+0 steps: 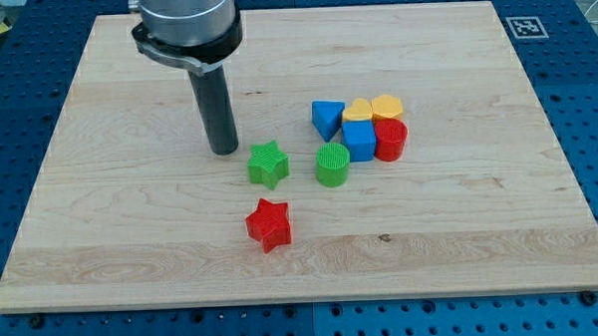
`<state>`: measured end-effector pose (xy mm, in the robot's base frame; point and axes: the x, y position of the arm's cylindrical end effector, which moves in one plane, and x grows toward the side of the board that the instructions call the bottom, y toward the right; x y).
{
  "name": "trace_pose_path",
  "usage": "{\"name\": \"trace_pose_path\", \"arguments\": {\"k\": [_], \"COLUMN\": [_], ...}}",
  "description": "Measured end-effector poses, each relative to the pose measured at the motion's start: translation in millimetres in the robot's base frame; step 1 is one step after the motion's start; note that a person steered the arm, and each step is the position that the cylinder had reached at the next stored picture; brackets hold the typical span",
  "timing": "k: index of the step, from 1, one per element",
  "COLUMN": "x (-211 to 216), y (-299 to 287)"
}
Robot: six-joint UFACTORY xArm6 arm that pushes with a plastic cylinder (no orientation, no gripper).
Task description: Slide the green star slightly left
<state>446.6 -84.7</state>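
My tip (224, 150) stood on the counter (112, 224), a bare rod with no claw to part or clamp; the green star (268, 165) lay just beside it, toward the view's right and slightly below, seemingly untouched; a leftward push needed me beyond it.

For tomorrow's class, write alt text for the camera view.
My tip rests on a wooden board, just up-left of a green star. A red star lies below; other coloured blocks cluster to the view's right.

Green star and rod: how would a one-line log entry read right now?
my tip: upper left of green star block, small gap | task: slide left, not begun | nearby: red star block, green cylinder block
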Motion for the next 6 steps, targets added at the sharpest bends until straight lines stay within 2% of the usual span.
{"name": "trace_pose_path", "arguments": {"k": [3,4,6], "x": [46,53,47], "y": [110,109,38]}}
